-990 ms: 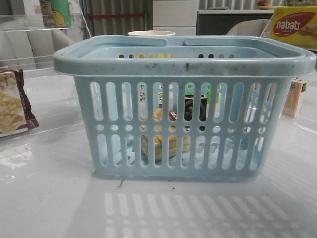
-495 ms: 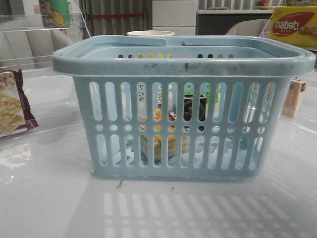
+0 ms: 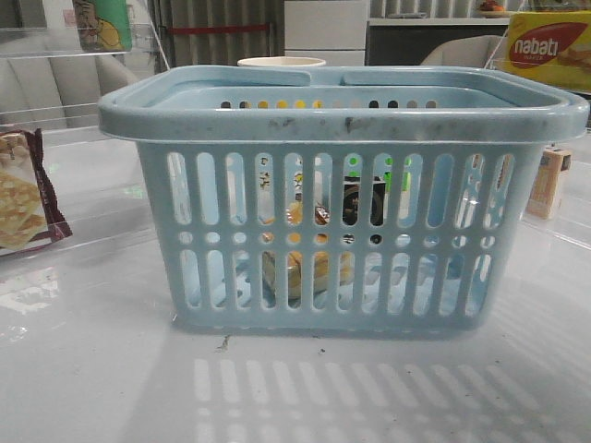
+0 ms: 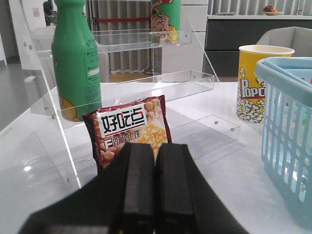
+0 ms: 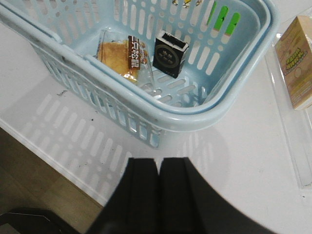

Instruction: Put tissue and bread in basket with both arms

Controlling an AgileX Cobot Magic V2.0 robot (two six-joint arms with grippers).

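Note:
The light-blue basket (image 3: pixel 342 115) stands in the middle of the table, close to the front camera. Inside it lies the bread (image 5: pixel 119 53), golden-brown in a clear wrapper, also visible through the slots (image 3: pixel 305 268). Beside the bread lies a small black rectangular pack (image 5: pixel 169 54), apparently the tissue. My left gripper (image 4: pixel 155 145) is shut and holds nothing, off to the basket's (image 4: pixel 287 122) left, facing the cracker packet. Outside the basket rim (image 5: pixel 234 105), near the table's front edge, my right gripper (image 5: pixel 159 161) is shut and holds nothing.
A maroon-edged cracker packet (image 4: pixel 129 129) leans on a clear acrylic shelf (image 4: pixel 146 83) that holds a green bottle (image 4: pixel 75 58). A yellow popcorn cup (image 4: pixel 258 83) stands behind the basket. A small carton (image 5: pixel 295 63) and a yellow-red box (image 3: pixel 549 46) are at the right.

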